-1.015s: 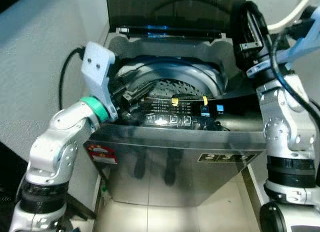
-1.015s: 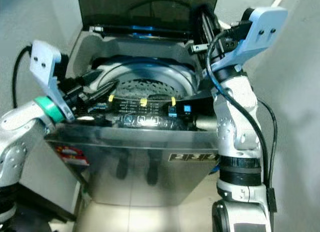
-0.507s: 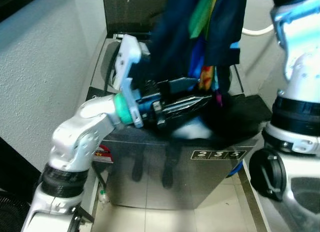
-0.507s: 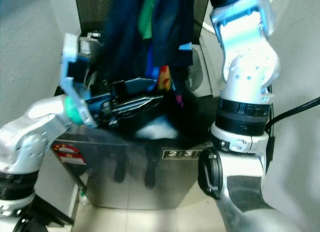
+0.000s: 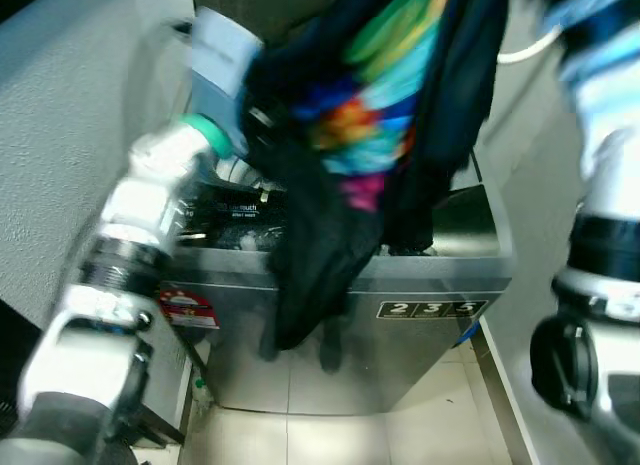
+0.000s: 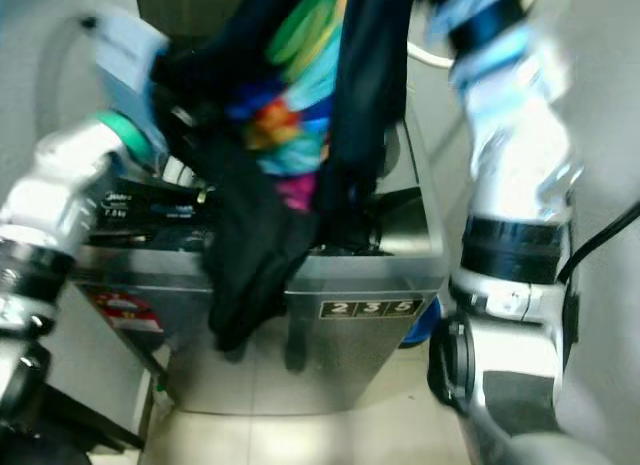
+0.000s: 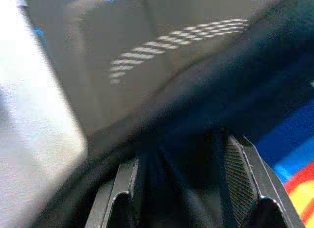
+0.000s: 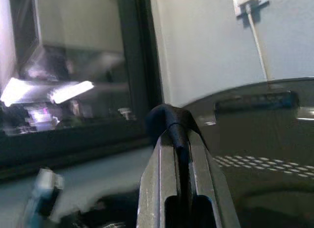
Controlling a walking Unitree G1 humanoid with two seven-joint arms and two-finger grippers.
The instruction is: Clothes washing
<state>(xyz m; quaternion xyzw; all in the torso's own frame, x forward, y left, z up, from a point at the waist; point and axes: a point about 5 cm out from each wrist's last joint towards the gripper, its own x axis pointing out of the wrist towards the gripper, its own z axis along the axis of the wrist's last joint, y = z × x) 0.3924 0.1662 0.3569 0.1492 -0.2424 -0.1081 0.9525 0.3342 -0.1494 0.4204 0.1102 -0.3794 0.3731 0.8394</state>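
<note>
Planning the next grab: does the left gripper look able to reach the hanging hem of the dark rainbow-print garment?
Probably yes: the left gripper is already against the dark rainbow-print garment, whose hem hangs free before the steel washing machine.

The washing machine [image 5: 400,335] has a glossy, smooth metal front that mirrors the floor. The garment [image 5: 380,115] is soft matt cloth, dark with a bright rainbow print. The wall [image 5: 60,135] looks rough and matt.

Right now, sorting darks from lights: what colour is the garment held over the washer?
Dark navy garment with rainbow print; left eye view.
</note>
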